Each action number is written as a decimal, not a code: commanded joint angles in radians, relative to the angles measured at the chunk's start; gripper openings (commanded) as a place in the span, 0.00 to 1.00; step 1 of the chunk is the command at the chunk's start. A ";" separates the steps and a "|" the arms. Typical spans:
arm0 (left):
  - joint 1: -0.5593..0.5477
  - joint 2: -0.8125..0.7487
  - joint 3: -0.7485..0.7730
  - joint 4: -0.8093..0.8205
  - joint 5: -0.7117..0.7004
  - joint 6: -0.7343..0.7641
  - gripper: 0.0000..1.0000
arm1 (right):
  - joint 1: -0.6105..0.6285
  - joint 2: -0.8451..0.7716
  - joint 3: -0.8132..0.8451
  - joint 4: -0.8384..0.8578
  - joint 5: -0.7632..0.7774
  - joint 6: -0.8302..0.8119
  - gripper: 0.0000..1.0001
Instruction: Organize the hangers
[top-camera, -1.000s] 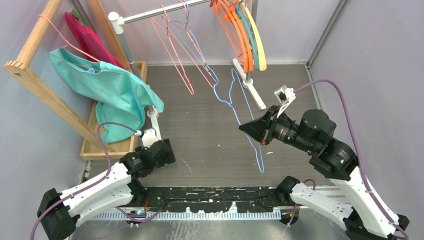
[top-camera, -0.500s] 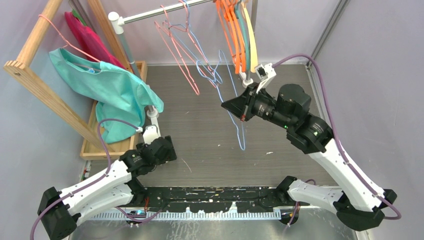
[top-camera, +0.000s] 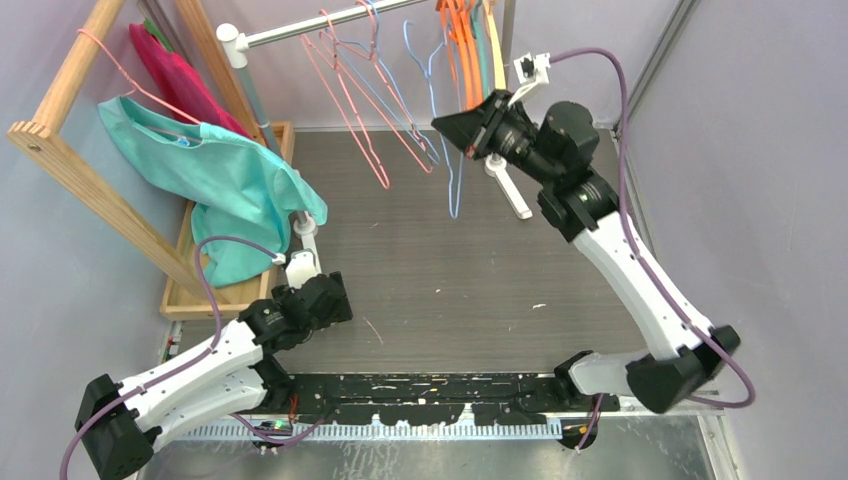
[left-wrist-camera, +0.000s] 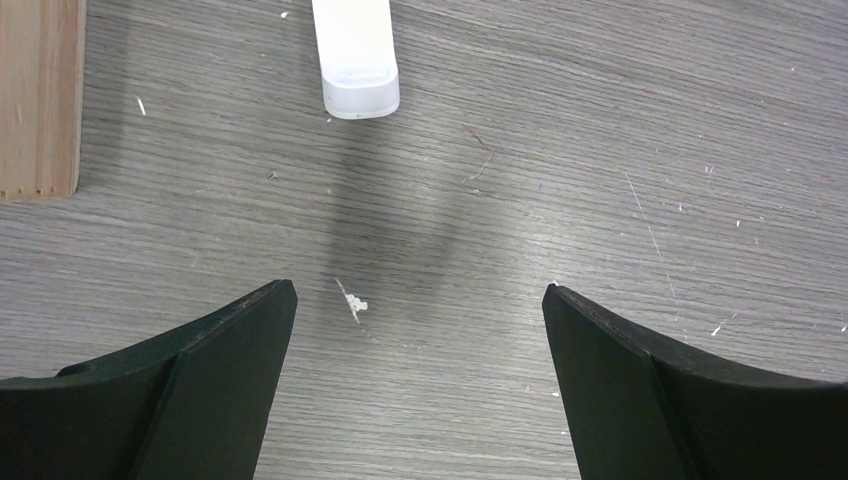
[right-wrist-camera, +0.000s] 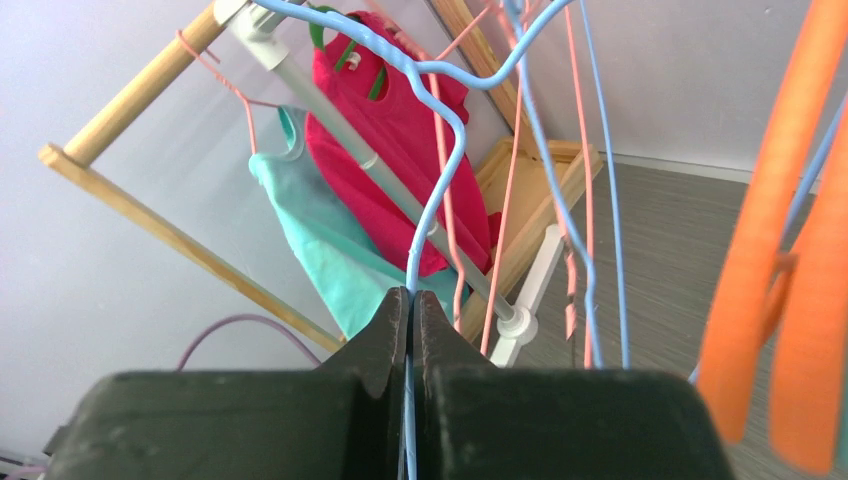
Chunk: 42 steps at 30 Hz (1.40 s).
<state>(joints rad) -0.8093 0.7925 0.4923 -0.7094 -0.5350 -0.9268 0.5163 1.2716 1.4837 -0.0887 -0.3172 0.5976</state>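
Light-blue wire hanger (right-wrist-camera: 437, 200), thin w/ curved hook, pinched by right jaws; left jaws spread.

The blue hanger (right-wrist-camera: 413, 262) wire vanishes between the closed fingers of the right pincer (right-wrist-camera: 410, 295), and above them it runs off the top edge (whether its hook sits over the rail (top-camera: 300, 28) cannot be told). Right of that pincer the orange hangers (right-wrist-camera: 770, 230) are blurred and cut by the frame. Ahead of the left pincer (left-wrist-camera: 419, 288) the white foot (left-wrist-camera: 355, 60) is cropped at the top. The tray (left-wrist-camera: 38, 100), to its left, is cropped at the side.
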 joint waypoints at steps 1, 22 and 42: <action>0.005 -0.011 0.049 -0.004 -0.039 0.011 0.98 | -0.074 0.119 0.090 0.262 -0.174 0.186 0.01; 0.005 0.085 0.078 0.036 -0.044 0.022 0.98 | -0.108 0.348 0.306 0.304 -0.235 0.219 0.01; 0.005 0.160 0.078 0.083 -0.034 0.022 0.98 | -0.108 0.329 0.159 0.265 -0.171 0.138 0.57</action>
<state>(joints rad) -0.8093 0.9333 0.5385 -0.6765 -0.5526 -0.9180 0.4107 1.7100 1.6917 0.1772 -0.5343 0.7883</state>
